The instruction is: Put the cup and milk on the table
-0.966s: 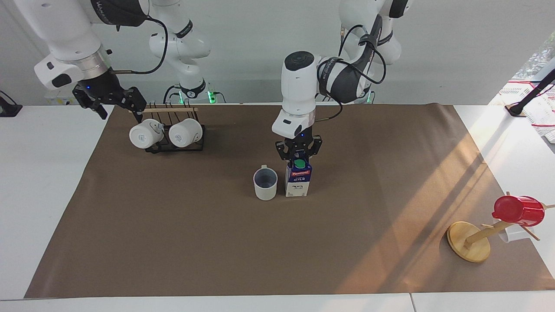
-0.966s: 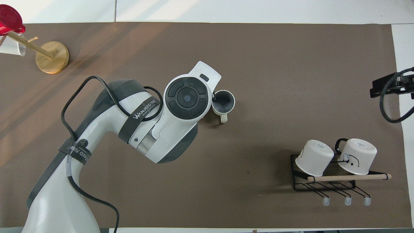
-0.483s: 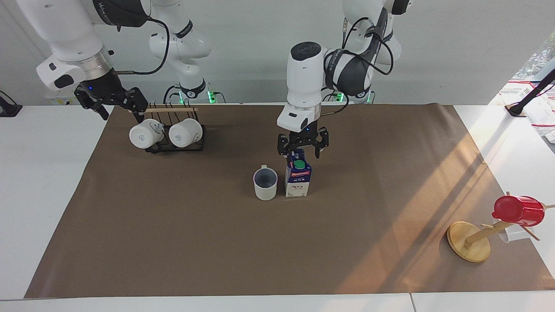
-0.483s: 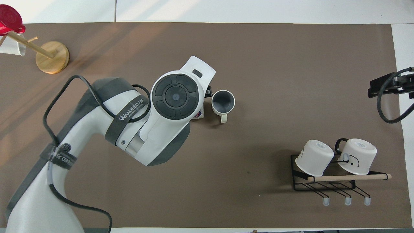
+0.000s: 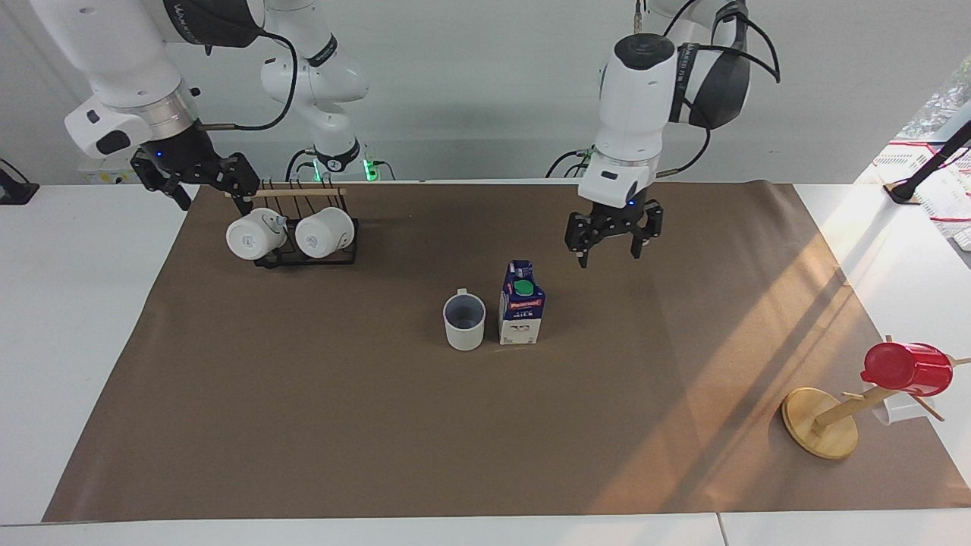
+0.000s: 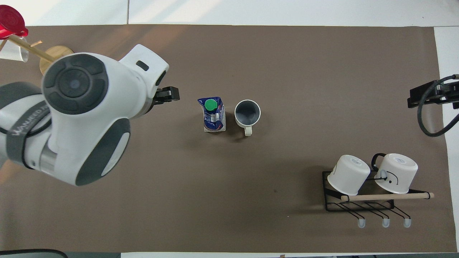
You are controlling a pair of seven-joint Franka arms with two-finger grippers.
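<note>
Blue-and-white milk [image 5: 522, 303] (green cap), cream cup [image 5: 463, 322], brown sheet [image 5: 303, 425].

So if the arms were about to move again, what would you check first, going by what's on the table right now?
1. Milk upright on the table: ok.
2. Cup upright beside the milk, toward the right arm's end: ok.
3. Small gap between cup and milk in the overhead view, not touching: ok.
4. Left gripper open, holding nothing, raised over bare brown sheet clear of the milk: ok.
5. Right gripper up by the rack with the two white mugs, holding nothing visible: ok; its fingers are open: ok.
6. Red cup hanging on its wooden stand, out of the way: ok.
</note>
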